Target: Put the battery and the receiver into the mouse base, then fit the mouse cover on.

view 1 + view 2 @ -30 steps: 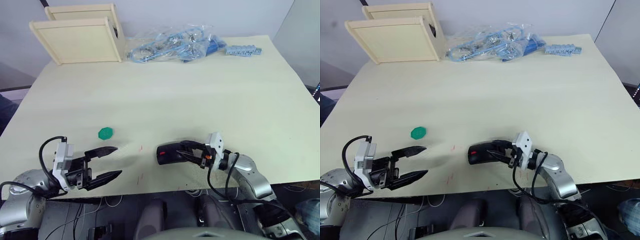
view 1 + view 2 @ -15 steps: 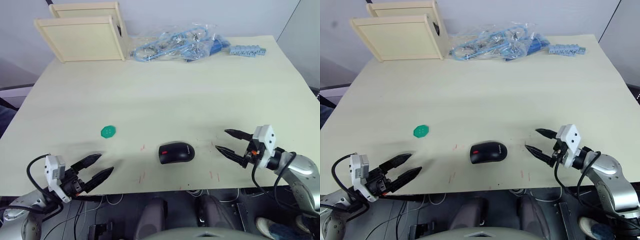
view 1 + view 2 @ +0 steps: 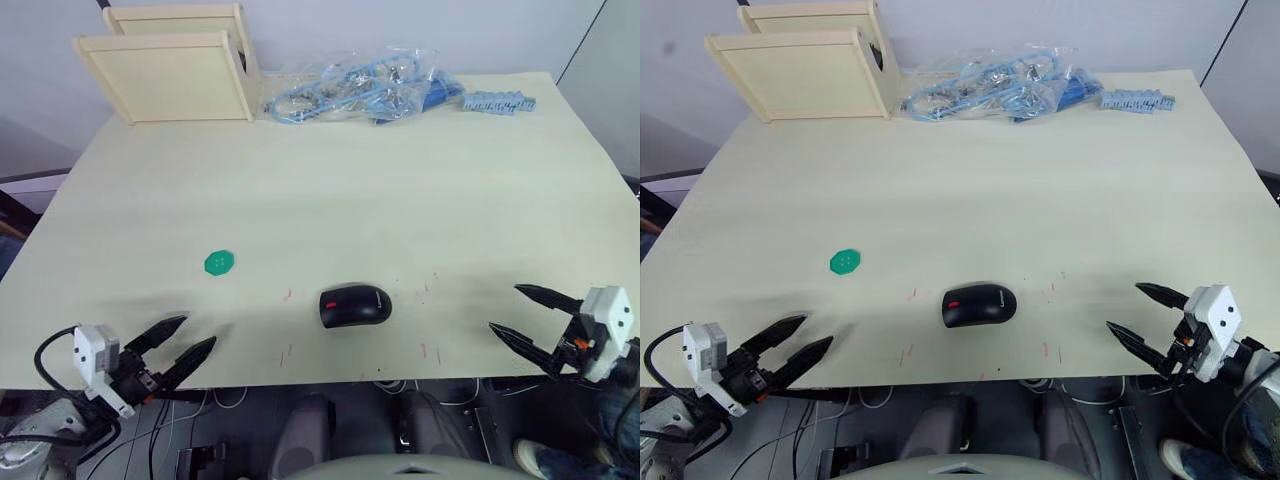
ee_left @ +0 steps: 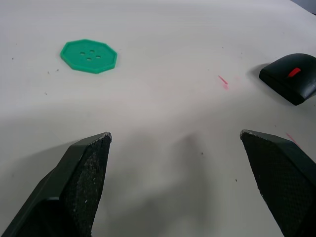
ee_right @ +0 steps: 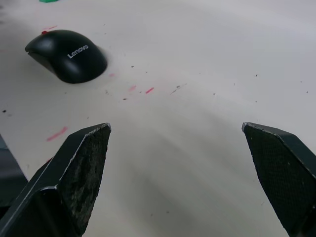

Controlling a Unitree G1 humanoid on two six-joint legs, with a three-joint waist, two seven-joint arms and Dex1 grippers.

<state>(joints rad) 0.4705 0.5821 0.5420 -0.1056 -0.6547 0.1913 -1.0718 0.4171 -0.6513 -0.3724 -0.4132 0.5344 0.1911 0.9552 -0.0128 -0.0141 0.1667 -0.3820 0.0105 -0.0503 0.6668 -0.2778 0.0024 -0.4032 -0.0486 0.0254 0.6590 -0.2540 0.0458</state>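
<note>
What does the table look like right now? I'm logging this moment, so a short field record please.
mouse: assembled, mouse cover on, lying near the table's front edge
left gripper: open, empty, at the front edge, apart from the mouse
right gripper: open, empty, at the front edge, apart from the mouse
green disc: flat on the table
far side: wooden boxes, bag of blue cables

Black mouse cover, green disc

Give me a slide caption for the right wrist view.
Open right gripper hovers over the table, the assembled black mouse resting apart beyond its fingers.
</note>
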